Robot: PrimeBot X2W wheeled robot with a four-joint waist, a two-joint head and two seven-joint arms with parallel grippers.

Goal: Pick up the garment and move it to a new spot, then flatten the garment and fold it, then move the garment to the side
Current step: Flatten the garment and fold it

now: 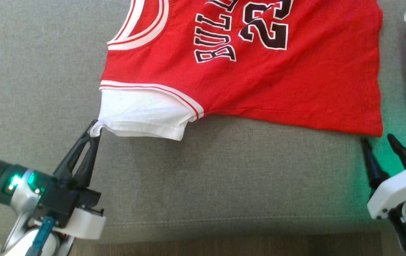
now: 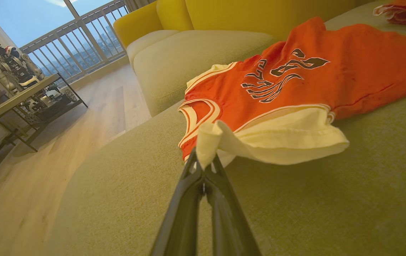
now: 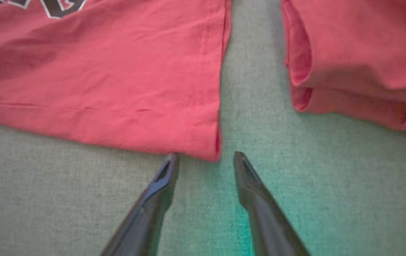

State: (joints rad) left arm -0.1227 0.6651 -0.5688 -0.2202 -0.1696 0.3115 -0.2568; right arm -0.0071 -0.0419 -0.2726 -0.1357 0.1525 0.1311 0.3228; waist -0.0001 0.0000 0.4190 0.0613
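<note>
Left gripper (image 1: 94,129) first: it is clamped on the outer corner of the white sleeve (image 1: 142,113) of the red jersey (image 1: 277,81). The cloth lifts slightly off the cushion into my fingertips, so I judge I am holding that corner taut to draw the shoulder end flat.

My right gripper (image 1: 377,139) has its fingers spread with nothing between them. The jersey's hem corner lies just ahead of the tips. I take it to be placed there to seize that corner, so both near corners can be worked together.

The jersey lies spread ahead of both grippers, lettering up, mostly flat with a few soft wrinkles. A second, folded red garment (image 3: 359,53) sits ahead and to the right of my right gripper, with a bare strip of cushion between it and the jersey.

Everything rests on a grey-green woven sofa cushion (image 1: 224,177), which looks soft enough to give under my tips. Past my left gripper rise yellow backrests (image 2: 259,14). To its left are a wooden floor (image 2: 46,177), a cluttered table (image 2: 21,92) and a balcony railing (image 2: 82,46) against the sky.
</note>
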